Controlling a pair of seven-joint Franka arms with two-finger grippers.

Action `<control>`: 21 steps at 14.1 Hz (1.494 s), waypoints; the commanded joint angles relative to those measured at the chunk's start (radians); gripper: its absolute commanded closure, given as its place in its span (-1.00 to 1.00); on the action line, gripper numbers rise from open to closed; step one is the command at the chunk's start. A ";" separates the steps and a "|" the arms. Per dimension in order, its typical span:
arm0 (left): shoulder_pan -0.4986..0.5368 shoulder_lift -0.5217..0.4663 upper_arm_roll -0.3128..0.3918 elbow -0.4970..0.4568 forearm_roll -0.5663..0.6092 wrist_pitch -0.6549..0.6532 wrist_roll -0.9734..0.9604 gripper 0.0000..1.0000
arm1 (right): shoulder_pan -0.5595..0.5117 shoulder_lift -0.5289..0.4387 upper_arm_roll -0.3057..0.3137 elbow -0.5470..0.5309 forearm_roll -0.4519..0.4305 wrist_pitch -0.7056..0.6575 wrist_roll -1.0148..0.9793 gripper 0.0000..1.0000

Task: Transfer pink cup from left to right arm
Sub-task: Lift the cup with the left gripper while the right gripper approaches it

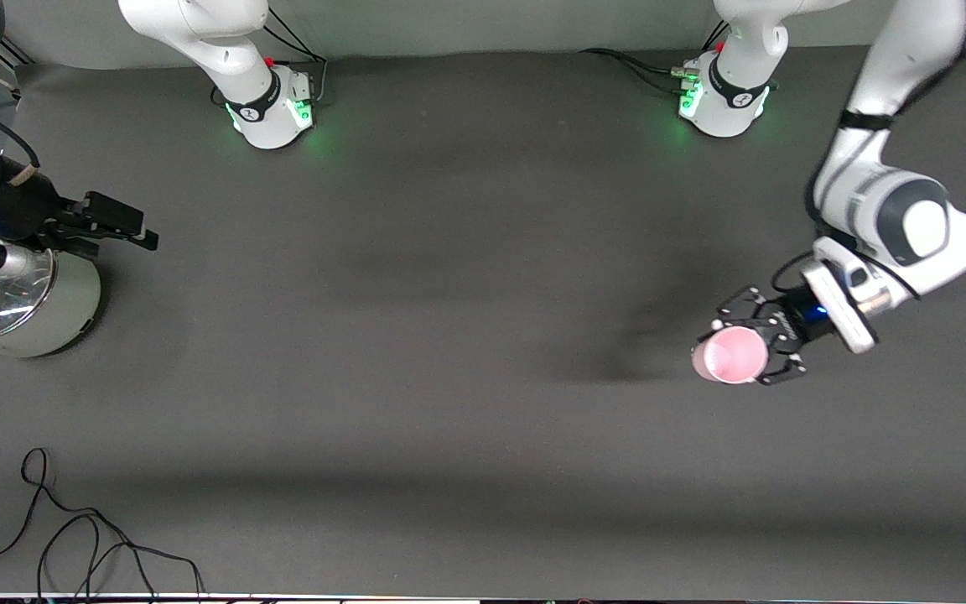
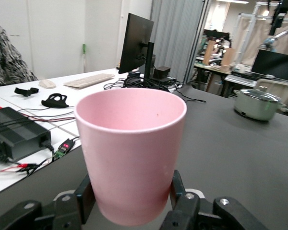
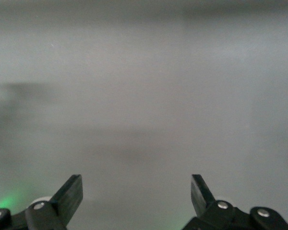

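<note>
Smooth tapered pink cup (image 2: 132,153) clamped in left end effector (image 1: 764,346), right end effector (image 3: 137,196) spread wide, moving above steel pot (image 1: 22,302)

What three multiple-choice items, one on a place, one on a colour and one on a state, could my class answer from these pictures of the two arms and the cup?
1. Where does the lidded pot stand?
A. at the right arm's end of the table
B. midway between the two bases
C. under the left gripper

2. What colour is the cup?
A. green
B. pale pink
C. black

3. How are the two grippers?
A. both open
B. left gripper shut on the cup, right gripper open and empty
C. right gripper shut on the cup, left open

Answers:
1. A, the front view shows the pot at the table's edge beside the right arm's hand.
2. B, it looks pink in the front and left wrist views.
3. B, the left wrist view shows fingers pressed on the cup's sides; the right wrist view shows jaws apart with nothing between.
</note>
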 commanded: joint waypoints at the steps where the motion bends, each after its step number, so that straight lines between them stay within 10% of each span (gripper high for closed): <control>1: -0.133 -0.109 0.018 -0.078 -0.123 0.114 0.000 -0.01 | 0.094 0.043 0.008 0.068 0.022 0.025 0.203 -0.99; 7: -0.368 -0.174 0.016 -0.063 -0.308 0.358 -0.005 0.05 | 0.283 0.198 0.008 0.284 0.022 0.070 0.632 -0.99; 15: -0.446 -0.186 0.015 -0.038 -0.341 0.444 -0.017 0.12 | 0.520 0.292 0.006 0.301 0.002 0.395 1.155 -0.99; 21: -0.489 -0.175 0.013 -0.011 -0.342 0.484 -0.026 0.12 | 0.672 0.440 0.005 0.457 -0.191 0.446 1.522 -0.99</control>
